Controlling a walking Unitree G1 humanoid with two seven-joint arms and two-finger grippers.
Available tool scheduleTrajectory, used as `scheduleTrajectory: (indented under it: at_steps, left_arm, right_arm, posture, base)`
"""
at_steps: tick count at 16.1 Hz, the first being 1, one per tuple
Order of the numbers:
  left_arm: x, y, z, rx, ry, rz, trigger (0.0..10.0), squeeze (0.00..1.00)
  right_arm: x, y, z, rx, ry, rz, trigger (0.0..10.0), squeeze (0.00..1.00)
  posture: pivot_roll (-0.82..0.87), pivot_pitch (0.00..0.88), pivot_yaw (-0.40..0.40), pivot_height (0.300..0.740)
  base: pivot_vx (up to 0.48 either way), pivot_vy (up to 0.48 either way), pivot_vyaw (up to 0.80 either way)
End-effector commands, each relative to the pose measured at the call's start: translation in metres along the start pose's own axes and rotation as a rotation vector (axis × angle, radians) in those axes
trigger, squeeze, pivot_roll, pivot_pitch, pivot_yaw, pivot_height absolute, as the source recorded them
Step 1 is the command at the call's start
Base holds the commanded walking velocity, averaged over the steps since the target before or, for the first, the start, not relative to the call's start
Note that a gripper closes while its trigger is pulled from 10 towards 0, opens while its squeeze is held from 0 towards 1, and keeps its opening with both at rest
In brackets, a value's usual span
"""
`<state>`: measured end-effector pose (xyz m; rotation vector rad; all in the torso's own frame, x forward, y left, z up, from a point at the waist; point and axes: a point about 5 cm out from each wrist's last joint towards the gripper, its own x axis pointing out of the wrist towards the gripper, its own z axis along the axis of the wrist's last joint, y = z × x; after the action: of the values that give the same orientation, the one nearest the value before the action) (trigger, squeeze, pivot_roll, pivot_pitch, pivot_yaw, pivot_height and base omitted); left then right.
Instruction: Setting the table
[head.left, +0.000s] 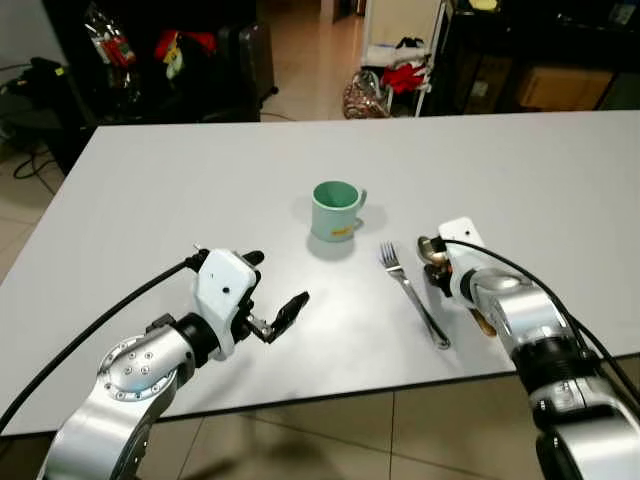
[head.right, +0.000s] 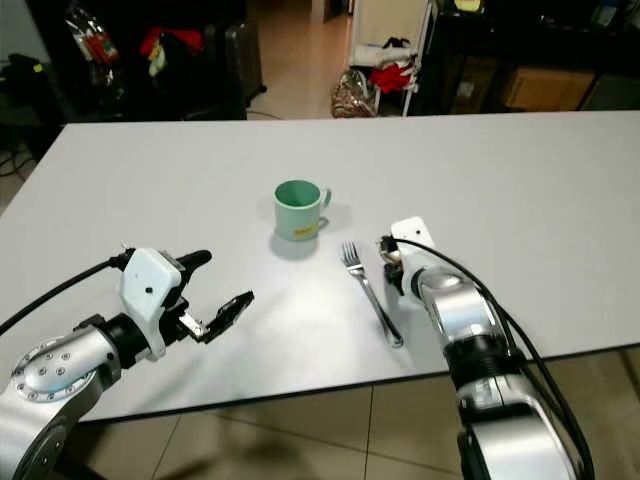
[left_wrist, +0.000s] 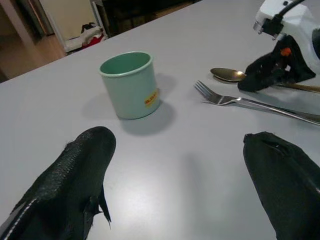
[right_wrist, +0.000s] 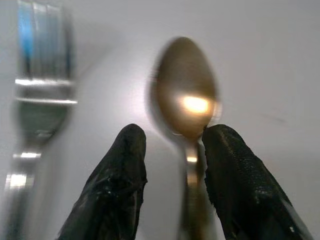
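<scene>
- White tabletop (head.left: 150, 180): cup (head.left: 335, 210) at 12 o'clock, fork (head.left: 412, 294) at 3.
- Our right gripper (right_wrist: 172, 150), fingers slightly apart astride the spoon (right_wrist: 186, 87); judged placing it. Next: let go and withdraw.
- Left gripper (head.left: 272, 295) hovers, fingers apart.

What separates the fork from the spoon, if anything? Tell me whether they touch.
Apart. The left wrist view shows bare table between the fork and the spoon; the right wrist view shows the same gap, with the right end effector at the spoon's neck.
</scene>
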<state>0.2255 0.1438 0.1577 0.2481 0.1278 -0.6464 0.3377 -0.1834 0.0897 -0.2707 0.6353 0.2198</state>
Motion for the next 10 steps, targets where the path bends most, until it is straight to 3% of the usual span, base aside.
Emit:
scheduleTrajectory:
  at_steps: [1, 3, 4, 5, 7, 10]
  left_arm:
    - [-0.003, 0.002, 0.004, 0.014, -0.011, 0.01, 10.0, 0.0]
    - [-0.004, 0.012, 0.012, -0.04, -0.074, 0.146, 10.0, 0.0]
    - [-0.003, 0.014, 0.013, -0.047, -0.086, 0.18, 10.0, 0.0]
    - [-0.003, 0.019, 0.016, -0.075, -0.125, 0.305, 10.0, 0.0]
    - [-0.007, 0.014, 0.015, -0.079, -0.129, 0.368, 10.0, 0.0]
    - [-0.013, 0.013, 0.012, -0.105, -0.109, 0.42, 10.0, 0.0]
  right_arm:
    - [-0.005, 0.0, 0.006, 0.028, -0.018, 0.016, 10.0, 1.0]
    - [-0.044, 0.011, 0.026, 0.069, -0.151, 0.014, 10.0, 1.0]
    - [-0.049, 0.014, 0.028, 0.065, -0.174, 0.017, 10.0, 1.0]
    - [-0.065, 0.023, 0.036, 0.052, -0.303, 0.004, 10.0, 1.0]
    - [-0.091, 0.033, 0.04, 0.087, -0.475, -0.016, 10.0, 1.0]
    - [-0.112, 0.04, 0.033, 0.102, -0.535, -0.032, 10.0, 1.0]
  posture:
    - [-0.06, 0.0, -0.005, 0.74]
    - [-0.07, 0.0, 0.005, 0.74]
    - [-0.08, 0.0, 0.006, 0.74]
    - [-0.09, 0.0, 0.015, 0.74]
    - [-0.1, 0.0, 0.021, 0.74]
    - [-0.11, 0.0, 0.023, 0.74]
  base:
    - [0.0, 0.0, 0.0]
    - [0.0, 0.0, 0.0]
    - [0.0, 0.0, 0.0]
    - [0.0, 0.0, 0.0]
    - [0.0, 0.0, 0.0]
    - [0.0, -0.26, 0.0]
